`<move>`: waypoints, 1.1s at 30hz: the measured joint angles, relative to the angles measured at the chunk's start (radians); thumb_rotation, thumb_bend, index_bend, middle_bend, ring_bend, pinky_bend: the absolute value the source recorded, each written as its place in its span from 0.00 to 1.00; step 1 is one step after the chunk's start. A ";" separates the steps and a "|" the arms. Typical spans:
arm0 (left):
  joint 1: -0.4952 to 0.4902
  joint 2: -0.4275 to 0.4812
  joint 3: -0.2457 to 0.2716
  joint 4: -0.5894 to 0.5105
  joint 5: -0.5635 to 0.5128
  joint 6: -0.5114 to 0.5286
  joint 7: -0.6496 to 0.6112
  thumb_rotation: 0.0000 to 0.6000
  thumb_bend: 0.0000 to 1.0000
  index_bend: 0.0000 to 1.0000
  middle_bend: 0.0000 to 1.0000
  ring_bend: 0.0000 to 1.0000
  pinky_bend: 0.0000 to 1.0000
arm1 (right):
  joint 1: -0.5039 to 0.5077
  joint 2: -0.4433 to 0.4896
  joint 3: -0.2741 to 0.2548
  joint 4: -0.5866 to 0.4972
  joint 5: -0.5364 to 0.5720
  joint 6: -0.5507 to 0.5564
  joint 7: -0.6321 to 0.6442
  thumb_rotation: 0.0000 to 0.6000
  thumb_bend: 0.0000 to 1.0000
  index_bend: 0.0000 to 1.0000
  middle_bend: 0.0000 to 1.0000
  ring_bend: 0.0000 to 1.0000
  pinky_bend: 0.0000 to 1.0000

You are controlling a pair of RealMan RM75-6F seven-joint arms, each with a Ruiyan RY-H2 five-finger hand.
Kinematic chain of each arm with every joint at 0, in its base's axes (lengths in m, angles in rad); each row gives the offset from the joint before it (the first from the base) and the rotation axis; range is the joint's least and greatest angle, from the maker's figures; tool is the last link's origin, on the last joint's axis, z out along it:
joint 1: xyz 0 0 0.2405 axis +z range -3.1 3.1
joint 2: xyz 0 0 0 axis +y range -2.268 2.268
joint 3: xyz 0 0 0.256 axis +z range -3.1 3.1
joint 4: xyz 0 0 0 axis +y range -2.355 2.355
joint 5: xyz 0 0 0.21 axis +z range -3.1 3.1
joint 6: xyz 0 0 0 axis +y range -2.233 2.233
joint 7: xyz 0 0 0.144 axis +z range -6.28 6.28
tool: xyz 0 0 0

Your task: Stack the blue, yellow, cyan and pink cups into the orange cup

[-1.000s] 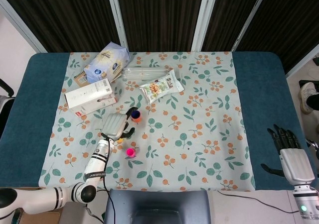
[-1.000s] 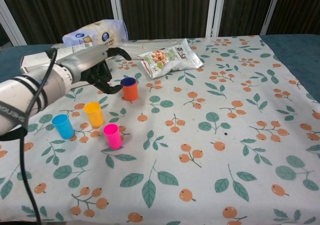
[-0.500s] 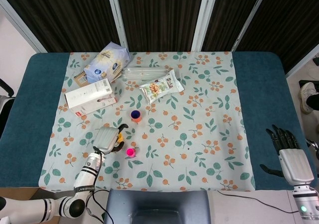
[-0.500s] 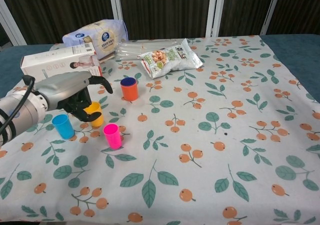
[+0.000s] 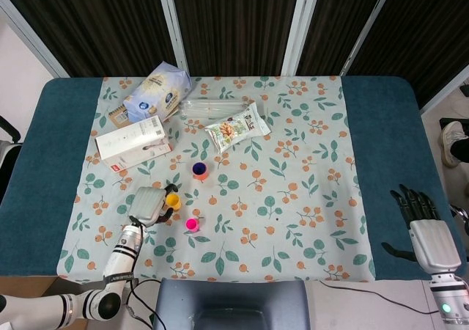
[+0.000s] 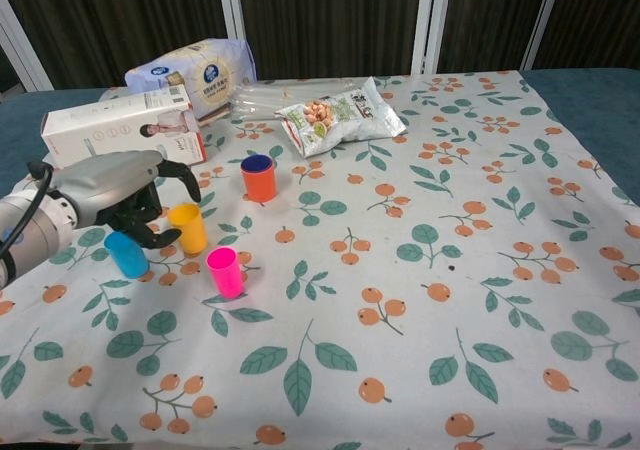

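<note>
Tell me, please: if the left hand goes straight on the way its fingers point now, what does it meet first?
Most likely the yellow cup: the left hand has its fingers curled toward it, just beside it. Whether they already touch is unclear.

Almost nothing legible. The white box has small print and a figure picture, too small to read; the blue-white bag carries a round blue logo, unreadable. Snack pack print and forearm lettering are also blurred.
</note>
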 measured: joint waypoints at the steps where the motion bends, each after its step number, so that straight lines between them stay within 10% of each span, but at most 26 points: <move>1: 0.000 0.000 -0.002 0.003 -0.001 -0.003 -0.003 1.00 0.35 0.37 1.00 1.00 1.00 | 0.000 0.000 0.000 0.000 0.000 -0.001 0.000 1.00 0.14 0.00 0.00 0.00 0.00; 22: -0.001 -0.002 -0.054 0.017 0.012 -0.028 -0.067 1.00 0.34 0.51 1.00 1.00 1.00 | -0.001 0.003 0.000 -0.001 0.000 0.002 0.005 1.00 0.14 0.00 0.00 0.00 0.00; 33: -0.065 0.020 -0.234 -0.019 -0.050 -0.001 -0.106 1.00 0.34 0.49 1.00 1.00 1.00 | -0.001 0.007 -0.001 -0.003 -0.003 0.003 0.011 1.00 0.14 0.00 0.00 0.00 0.00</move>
